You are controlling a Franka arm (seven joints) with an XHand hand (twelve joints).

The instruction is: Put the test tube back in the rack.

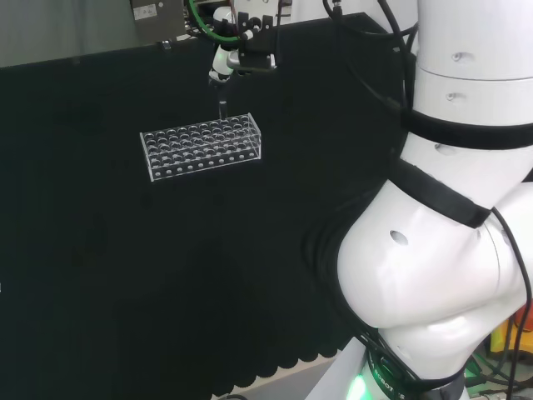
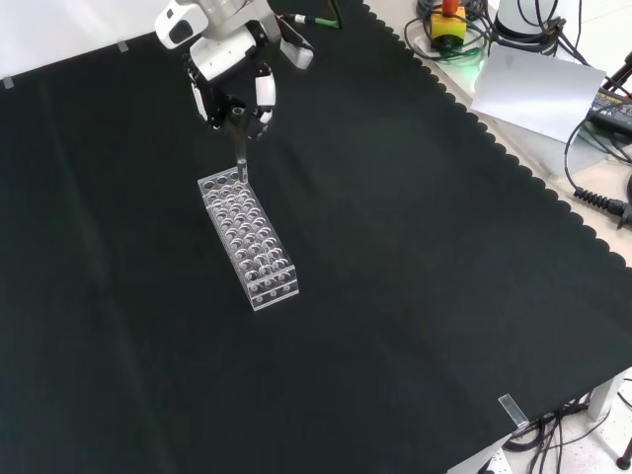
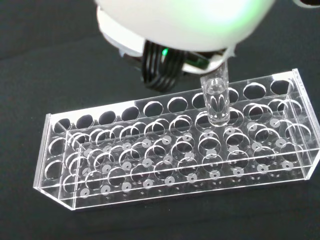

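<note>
A clear plastic rack (image 1: 202, 146) (image 2: 249, 237) (image 3: 175, 150) with several rows of holes stands on the black cloth. The hand (image 1: 223, 60) (image 2: 231, 87) (image 3: 175, 25) hangs above the rack's far end in the front view, its fingers curled round a clear test tube (image 1: 222, 108) (image 2: 240, 153) (image 3: 217, 102). The tube hangs upright with its lower end just over the rack's top, above a hole in a rear row near one end. I cannot tell whether its tip has entered the hole.
Black cloth (image 2: 415, 257) covers the bench around the rack. In the front view, cables, a grey sheet (image 2: 538, 89) and a yellow and red button box (image 2: 449, 22) lie past the cloth's scalloped right edge. The arm's white links (image 1: 450, 208) stand at the head view's right.
</note>
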